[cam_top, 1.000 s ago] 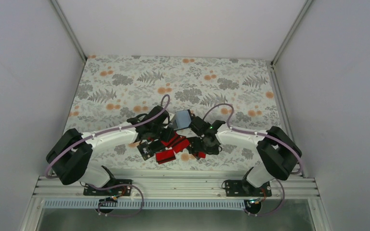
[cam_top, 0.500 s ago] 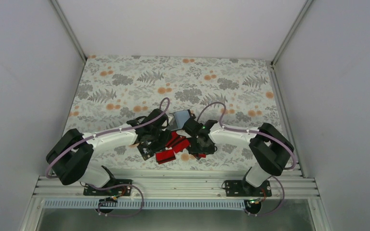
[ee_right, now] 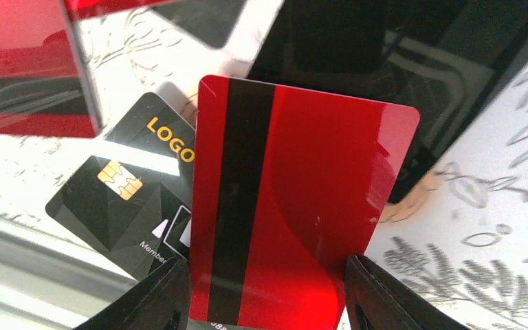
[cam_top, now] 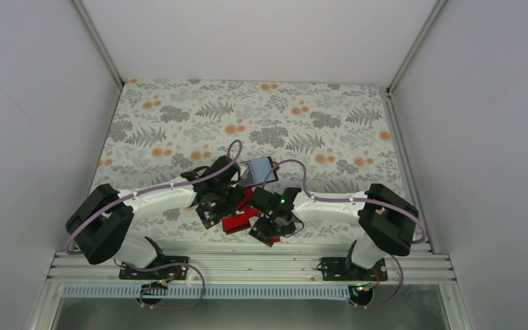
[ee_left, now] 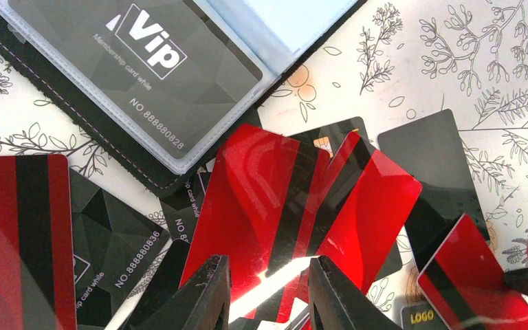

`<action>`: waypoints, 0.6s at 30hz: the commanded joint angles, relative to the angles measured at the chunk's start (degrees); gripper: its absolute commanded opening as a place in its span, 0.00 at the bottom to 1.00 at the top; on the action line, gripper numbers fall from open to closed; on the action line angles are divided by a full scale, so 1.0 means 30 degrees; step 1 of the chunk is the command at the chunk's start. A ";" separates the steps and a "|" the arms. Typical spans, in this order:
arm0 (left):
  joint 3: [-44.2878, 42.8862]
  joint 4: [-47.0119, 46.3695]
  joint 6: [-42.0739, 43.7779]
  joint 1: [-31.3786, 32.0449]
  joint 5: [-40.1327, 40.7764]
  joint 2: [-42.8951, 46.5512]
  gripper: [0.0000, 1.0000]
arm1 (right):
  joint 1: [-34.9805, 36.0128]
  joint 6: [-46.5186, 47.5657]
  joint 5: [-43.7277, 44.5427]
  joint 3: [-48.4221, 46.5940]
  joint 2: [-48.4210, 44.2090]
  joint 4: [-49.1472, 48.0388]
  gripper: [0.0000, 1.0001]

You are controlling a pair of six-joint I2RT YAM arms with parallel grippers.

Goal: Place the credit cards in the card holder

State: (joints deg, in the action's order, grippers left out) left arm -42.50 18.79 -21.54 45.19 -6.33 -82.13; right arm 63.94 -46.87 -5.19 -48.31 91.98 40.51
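The card holder (cam_top: pixel 258 170) lies open with its light blue-grey inside up. In the left wrist view its black cover (ee_left: pixel 75 103) shows, with a black Vip card (ee_left: pixel 151 69) in a clear sleeve. Red cards (cam_top: pixel 237 221) and black cards lie overlapped in front of it. My left gripper (cam_top: pixel 225 199) (ee_left: pixel 268 295) is open and empty, just above two overlapping red cards (ee_left: pixel 275 199). My right gripper (cam_top: pixel 269 221) (ee_right: pixel 268 302) is open, one finger on each side of a red card (ee_right: pixel 295 206) that lies over a black LOGO card (ee_right: pixel 120 199).
More loose cards lie around: a red one (ee_left: pixel 14 240), a black numbered one (ee_left: pixel 110 247), a plain black one (ee_left: pixel 430 158) and a small red one (ee_left: pixel 474 275). The metal rail (cam_top: pixel 247 265) (ee_right: pixel 14 261) runs along the near edge of the floral cloth (cam_top: pixel 247 110), close to my right gripper.
My right gripper has moved left and toward the near edge of the table. The left gripper has shifted only slightly. The card holder lies as before.
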 commanded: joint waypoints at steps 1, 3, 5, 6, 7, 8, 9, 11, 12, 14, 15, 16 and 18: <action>0.0118 -0.0241 -0.0200 0.0055 0.0138 0.0505 0.29 | 0.0787 -0.0376 -0.3278 0.2132 0.1347 -0.1272 0.57; 0.0148 -0.0322 -0.0190 0.0063 0.0000 0.0543 0.29 | 0.0805 -0.0497 -0.3426 0.2400 0.1228 -0.1490 0.57; 0.0119 -0.0360 -0.0180 0.0054 -0.0095 0.0544 0.30 | 0.0807 -0.0614 -0.3364 0.2494 0.0426 -0.1483 0.58; 0.0095 -0.0394 -0.0149 0.0047 -0.0177 0.0540 0.29 | 0.0824 -0.0640 -0.3264 0.2472 0.0232 -0.1396 0.58; 0.0078 -0.0445 -0.0097 0.0053 -0.0249 0.0544 0.29 | 0.0810 -0.0702 -0.3138 0.2433 0.0036 -0.1249 0.59; 0.0061 -0.0528 -0.0039 0.0054 -0.0332 0.0526 0.29 | 0.0813 -0.0769 -0.3009 0.2388 -0.0249 -0.1154 0.62; 0.0026 -0.0566 0.0048 0.0054 -0.0499 0.0480 0.30 | 0.0806 -0.0865 -0.2923 0.2320 -0.0551 -0.1036 0.67; -0.0047 -0.0759 0.0263 0.0054 -0.0933 0.0274 0.29 | 0.0778 -0.1020 -0.2861 0.2179 -0.1139 -0.0884 0.77; -0.0105 -0.0824 0.0357 0.0054 -0.1128 0.0148 0.29 | 0.0791 -0.1160 -0.2832 0.2059 -0.1421 -0.0783 0.81; -0.0148 -0.1034 0.0466 0.0054 -0.1512 0.0047 0.29 | 0.0754 -0.1557 -0.2688 0.1969 -0.2016 -0.0663 0.86; -0.0143 -0.1115 0.0485 0.0054 -0.1665 0.0043 0.29 | 0.0747 -0.1809 -0.2726 0.2022 -0.2369 -0.0715 0.88; -0.0157 -0.1198 0.0513 0.0061 -0.1820 0.0090 0.29 | 0.0721 -0.2137 -0.2763 0.2194 -0.2892 -0.0871 0.89; -0.0174 -0.1175 0.0621 0.0069 -0.2088 0.0220 0.29 | 0.0669 -0.2925 -0.3022 0.2735 -0.3739 -0.1248 0.89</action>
State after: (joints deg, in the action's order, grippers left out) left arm -42.50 17.26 -21.15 45.17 -9.74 -82.13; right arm 65.60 -50.78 -13.56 -43.18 84.66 34.89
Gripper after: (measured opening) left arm 0.295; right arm 0.890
